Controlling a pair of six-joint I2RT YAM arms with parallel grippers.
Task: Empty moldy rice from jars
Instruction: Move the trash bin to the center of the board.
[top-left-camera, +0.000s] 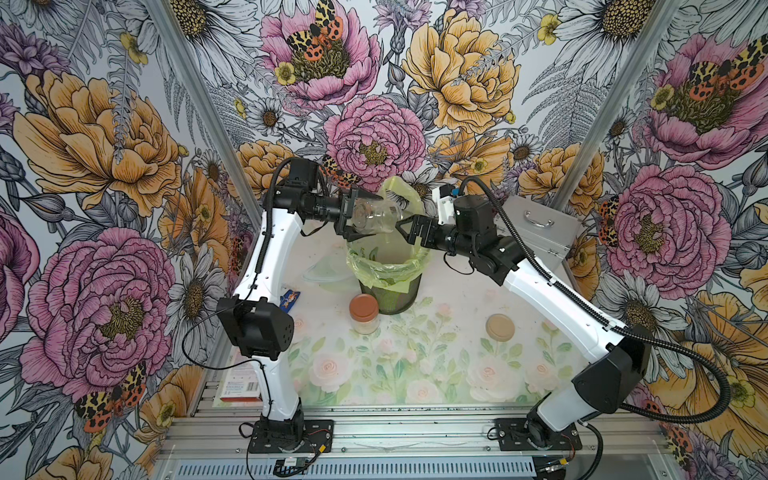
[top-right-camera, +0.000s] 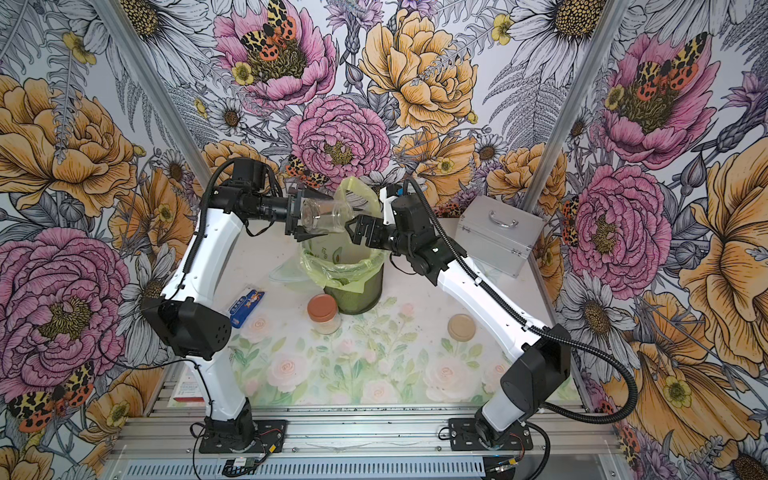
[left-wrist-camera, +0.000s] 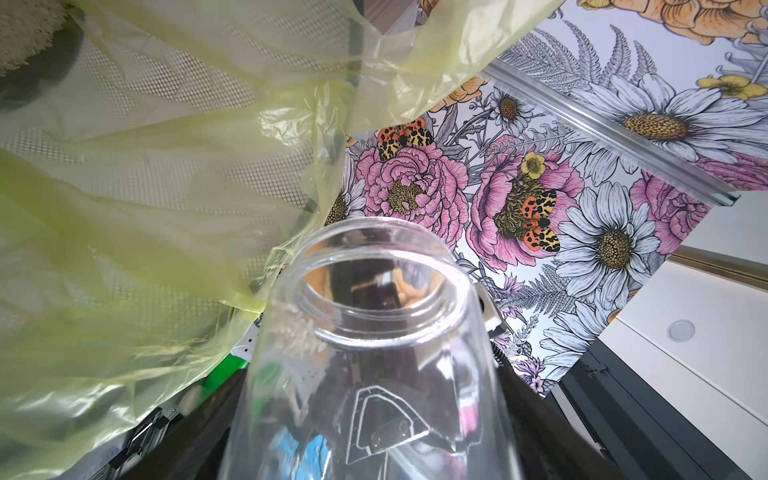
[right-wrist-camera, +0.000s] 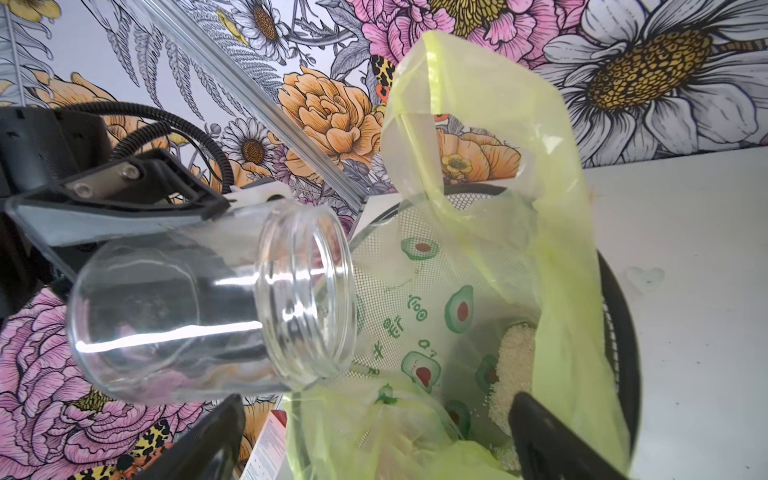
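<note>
The left jaws clamp the lidless clear glass jar by its base end, mouth tipped over the mesh bin with yellow-green bag beneath them. The right jaws gape wide, empty, facing that mouth. A few whitish rice grains cling inside the neck; a steeper tip and a shake should free them.

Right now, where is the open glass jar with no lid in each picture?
Top view: open jar, middle, held sideways by the left hand over the yellow-green bag.
Top view: middle again, over the bag.
Left wrist: close up, mouth facing the bag.
Right wrist: close, on its side, mouth toward the bag.
Shared landmark: the yellow-green bag.
</note>
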